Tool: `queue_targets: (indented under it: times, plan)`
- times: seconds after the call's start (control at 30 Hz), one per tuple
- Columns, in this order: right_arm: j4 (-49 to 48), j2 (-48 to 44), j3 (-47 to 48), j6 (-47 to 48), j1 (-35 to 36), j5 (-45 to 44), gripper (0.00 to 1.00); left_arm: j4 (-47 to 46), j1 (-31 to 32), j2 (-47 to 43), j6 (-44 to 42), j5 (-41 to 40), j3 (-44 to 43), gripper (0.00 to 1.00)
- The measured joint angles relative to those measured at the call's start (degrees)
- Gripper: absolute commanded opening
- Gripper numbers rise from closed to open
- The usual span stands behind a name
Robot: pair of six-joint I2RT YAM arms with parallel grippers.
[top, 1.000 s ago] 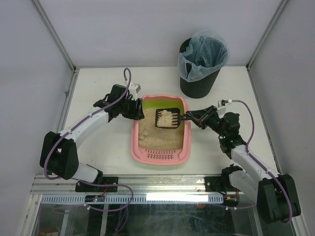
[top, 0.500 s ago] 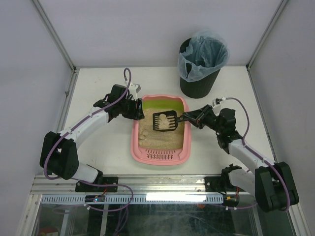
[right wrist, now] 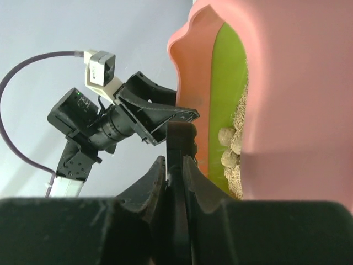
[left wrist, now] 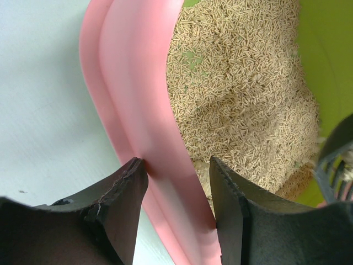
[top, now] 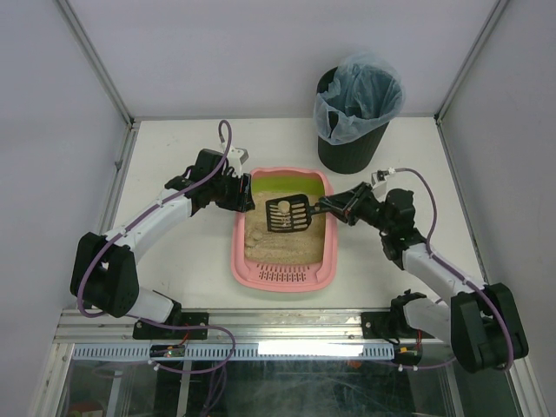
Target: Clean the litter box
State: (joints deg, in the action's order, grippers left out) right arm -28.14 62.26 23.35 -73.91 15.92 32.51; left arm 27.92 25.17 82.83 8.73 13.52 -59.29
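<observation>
The pink litter box [top: 282, 278] lies mid-table with beige litter [top: 278, 241] inside and a lime-green far end. My left gripper [top: 243, 201] is part open around its far-left rim; the left wrist view shows the pink wall [left wrist: 132, 83] between that gripper's fingers, with litter [left wrist: 237, 99] beside it. My right gripper [top: 334, 208] is shut on the handle of a black slotted scoop [top: 289, 214]. The scoop hangs over the litter with a pale clump on it. In the right wrist view the handle [right wrist: 181, 135] stands in that gripper [right wrist: 173, 163], and round clumps [right wrist: 227, 138] lie by the green wall.
A black round bin [top: 352, 109] with a bluish bag stands at the back right, behind the litter box. White walls and metal frame rails close off the table's left, right and far sides.
The right gripper has carried the scoop a little left and slightly toward the near end. Loose litter has dropped from the scoop, leaving a small clump. The left gripper has not moved.
</observation>
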Motion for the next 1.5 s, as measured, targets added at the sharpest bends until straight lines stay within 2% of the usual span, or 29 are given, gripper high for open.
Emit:
queue_targets:
  times: [0.17, 0.27, 0.4, 0.53, 0.67, 0.8, 0.9, 1.03, 1.17, 1.3, 1.43, 1.5]
  plan:
    - [0.02, -3.13, -1.77, -0.66, -0.09, -2.12, 0.00, 0.00, 0.00, 0.00, 0.00, 0.00, 0.00, 0.49]
    - [0.52, -0.90, 1.18, 1.68, 0.94, -0.33, 0.00, 0.00, 0.00, 0.00, 0.00, 0.00, 0.00, 0.49]
    - [0.11, -3.85, -1.01, 0.83, 1.16, -3.30, 0.00, 0.00, 0.00, 0.00, 0.00, -0.02, 0.00, 0.49]
    - [-0.09, -0.46, 2.05, 2.62, 2.40, -0.76, 0.00, 0.00, 0.02, 0.00, 0.00, -0.02, 0.00, 0.49]
    - [-0.92, -3.58, -1.57, 0.94, 0.83, -3.43, 0.00, 0.00, 0.02, 0.02, -0.02, -0.04, 0.00, 0.49]
    - [-1.46, -0.33, 1.11, 2.51, 2.05, -0.70, 0.00, 0.02, 0.02, 0.07, -0.02, -0.02, -0.04, 0.49]
    - [-1.73, -4.35, -1.46, 1.05, 0.98, -3.26, 0.00, 0.02, 0.02, 0.09, -0.02, -0.02, -0.04, 0.49]
    - [-1.25, -1.11, 2.51, 3.34, 1.40, -0.15, 0.00, 0.02, 0.02, 0.09, -0.02, -0.02, -0.04, 0.49]
    - [-0.96, -4.66, -0.98, 1.99, -0.13, -3.17, 0.00, 0.02, 0.02, 0.09, -0.02, -0.04, -0.04, 0.49]
    - [-0.74, 0.79, 3.13, 4.17, 2.27, 0.50, 0.00, 0.04, 0.02, 0.11, -0.02, -0.04, -0.07, 0.49]
    - [-1.22, -1.68, 0.15, 2.49, 1.16, -1.33, 0.00, 0.09, 0.02, 0.15, -0.02, -0.04, -0.13, 0.49]
    - [-0.24, -0.09, 1.60, 3.89, 1.46, -0.37, 0.00, 0.11, 0.04, 0.15, -0.04, -0.09, -0.13, 0.49]
